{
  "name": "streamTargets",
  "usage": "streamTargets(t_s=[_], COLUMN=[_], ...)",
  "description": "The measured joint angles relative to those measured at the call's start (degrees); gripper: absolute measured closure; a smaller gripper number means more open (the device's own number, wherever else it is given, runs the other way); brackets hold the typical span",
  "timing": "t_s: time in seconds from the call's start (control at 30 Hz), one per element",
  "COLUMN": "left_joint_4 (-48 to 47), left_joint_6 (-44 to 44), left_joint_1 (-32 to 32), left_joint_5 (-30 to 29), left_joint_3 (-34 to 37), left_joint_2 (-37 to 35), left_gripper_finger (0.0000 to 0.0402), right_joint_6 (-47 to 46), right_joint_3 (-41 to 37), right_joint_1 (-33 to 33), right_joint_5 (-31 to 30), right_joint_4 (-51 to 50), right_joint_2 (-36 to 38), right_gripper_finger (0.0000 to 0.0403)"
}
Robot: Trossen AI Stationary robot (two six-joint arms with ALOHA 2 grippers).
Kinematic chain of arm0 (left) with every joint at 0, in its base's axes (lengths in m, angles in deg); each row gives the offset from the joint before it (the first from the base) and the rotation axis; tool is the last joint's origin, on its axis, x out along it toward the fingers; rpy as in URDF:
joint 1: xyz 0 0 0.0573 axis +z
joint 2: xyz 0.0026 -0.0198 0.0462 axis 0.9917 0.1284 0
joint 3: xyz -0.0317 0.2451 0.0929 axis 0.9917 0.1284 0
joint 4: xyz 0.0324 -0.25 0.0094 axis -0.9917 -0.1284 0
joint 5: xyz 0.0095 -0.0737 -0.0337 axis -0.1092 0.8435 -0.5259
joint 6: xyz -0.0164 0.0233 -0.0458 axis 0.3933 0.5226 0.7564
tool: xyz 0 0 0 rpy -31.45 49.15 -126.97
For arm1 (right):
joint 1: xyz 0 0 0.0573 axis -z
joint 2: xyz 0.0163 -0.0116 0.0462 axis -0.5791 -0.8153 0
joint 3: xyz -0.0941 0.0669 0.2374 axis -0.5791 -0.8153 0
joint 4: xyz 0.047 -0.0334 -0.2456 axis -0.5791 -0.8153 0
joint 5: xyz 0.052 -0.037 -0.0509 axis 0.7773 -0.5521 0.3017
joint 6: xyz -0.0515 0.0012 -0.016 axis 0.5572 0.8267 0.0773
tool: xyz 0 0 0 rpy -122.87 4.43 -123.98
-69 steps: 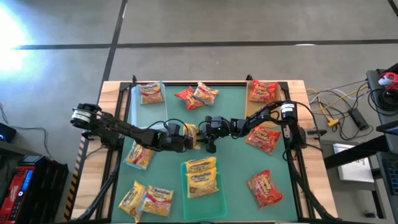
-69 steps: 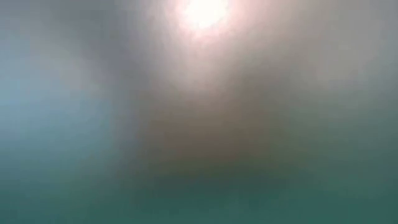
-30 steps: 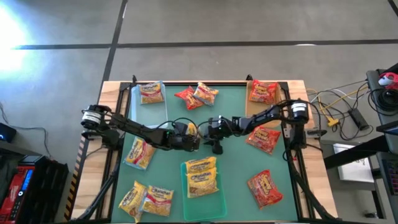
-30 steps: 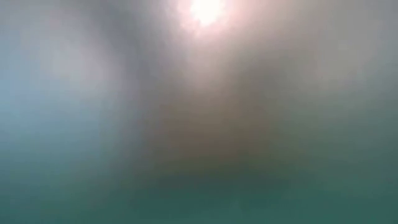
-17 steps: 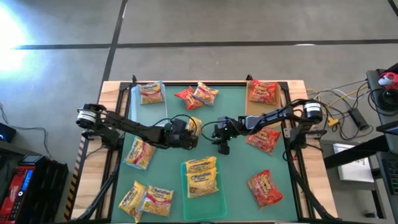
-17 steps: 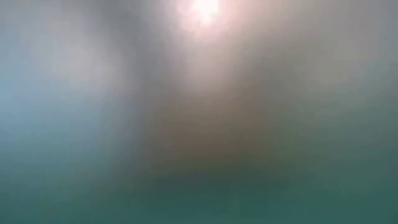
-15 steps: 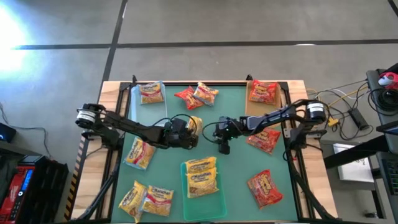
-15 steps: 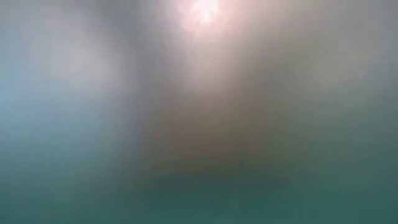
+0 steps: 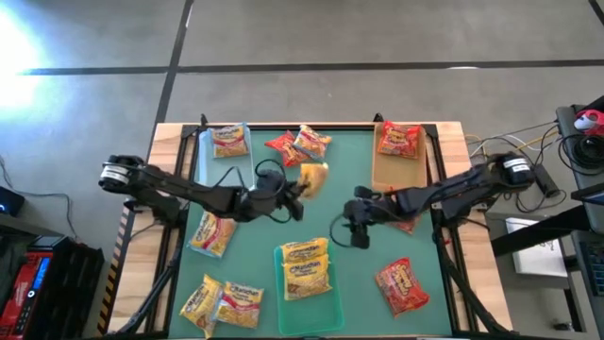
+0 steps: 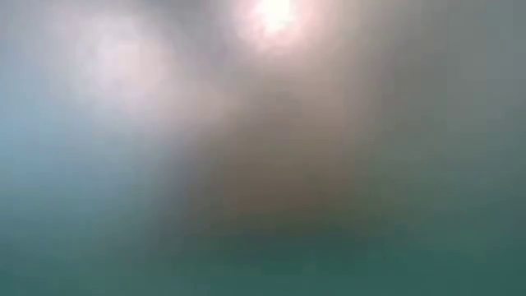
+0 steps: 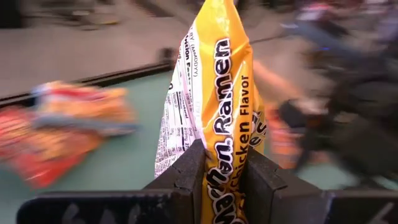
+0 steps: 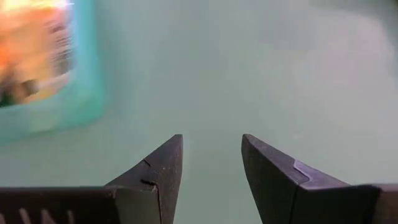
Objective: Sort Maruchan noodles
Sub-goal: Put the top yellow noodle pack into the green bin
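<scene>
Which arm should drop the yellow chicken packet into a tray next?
Left. Its pincer is already shut on the yellow packet, lifted mid-table. The right pincer is open, empty, near the green tray.

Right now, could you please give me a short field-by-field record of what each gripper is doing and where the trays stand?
left gripper: shut on a yellow chicken-flavor packet, held over the middle of the green mat
right gripper: open, holding nothing, over bare mat
green tray: near edge, holds yellow packets
tan tray: far right, holds a red packet
low view: shows nothing usable
</scene>
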Motion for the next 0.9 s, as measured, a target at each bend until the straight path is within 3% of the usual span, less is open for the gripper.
streamTargets(t_s=[0.17, 0.5, 0.9], left_joint_4=[4.1, 3.1, 0.5], left_joint_6=[-4.7, -4.0, 14.4], left_joint_1=[-4.5, -13.5, -18.1], left_joint_5=[10.8, 31.4, 31.3], left_joint_3=[0.0, 0.0, -0.2], left_joint_2=[-1.1, -1.1, 3.3], left_gripper_finger=[0.0345, 0.0345, 0.0343], right_joint_6=[-4.7, -10.5, -13.2], right_joint_3=[-3.6, -7.1, -8.4], right_joint_1=[-4.7, -7.7, -7.7], right_joint_5=[-0.1, -0.2, -0.1], right_joint_4=[0.1, 0.4, 0.5], right_joint_2=[3.6, 6.0, 6.0], right_gripper_finger=[0.0248, 0.0248, 0.0248])
